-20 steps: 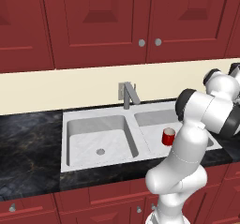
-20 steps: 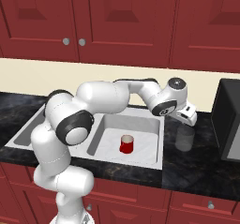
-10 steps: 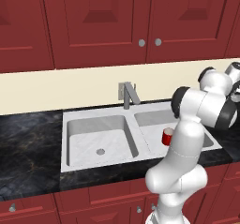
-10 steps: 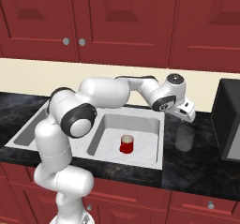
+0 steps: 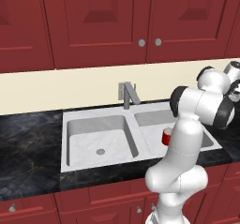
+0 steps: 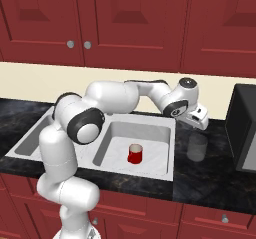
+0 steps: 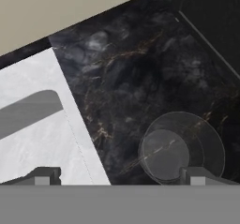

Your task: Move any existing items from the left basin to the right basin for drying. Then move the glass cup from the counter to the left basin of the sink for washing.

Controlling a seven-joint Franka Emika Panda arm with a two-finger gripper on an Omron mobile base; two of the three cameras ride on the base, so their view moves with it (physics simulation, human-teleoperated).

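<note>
I see the white double sink (image 5: 75, 120) set into the black counter (image 6: 215, 183), a glossy marble-like slab with faint pale and rusty veins, over red panelled cabinets (image 6: 210, 218). The left basin (image 5: 93, 138) is a squarish tub with soft marbled grey streaks and a small round drain (image 5: 100, 151). The right basin (image 6: 155, 155) is plainer white, and in it stands the red cup (image 6: 135, 153), a short cylinder with a pale rim and inside, upright on the basin floor. From the left base camera the same red cup sits at about four o'clock of the faucet's base, partly behind my white arm. The grey angular faucet (image 5: 127, 94) rises at the back middle, at twelve o'clock of the divider between the tubs.

The glass cup (image 6: 196, 147) stands upright on the counter just beside the sink's right edge, at three o'clock of the red cup. It is smoky and translucent, a plain tumbler without a handle; in the hand camera I look down into its round mouth and see the veined stone through its thin wall.

My gripper (image 7: 117, 176) hangs above the counter near the sink's rim, fingers spread wide and holding nothing. One dark fingertip (image 7: 199, 176) lies over the glass's near rim in that camera; the other lies over the white floor of the right basin. A dark boxy appliance (image 6: 245, 128) stands at three o'clock of the glass.
</note>
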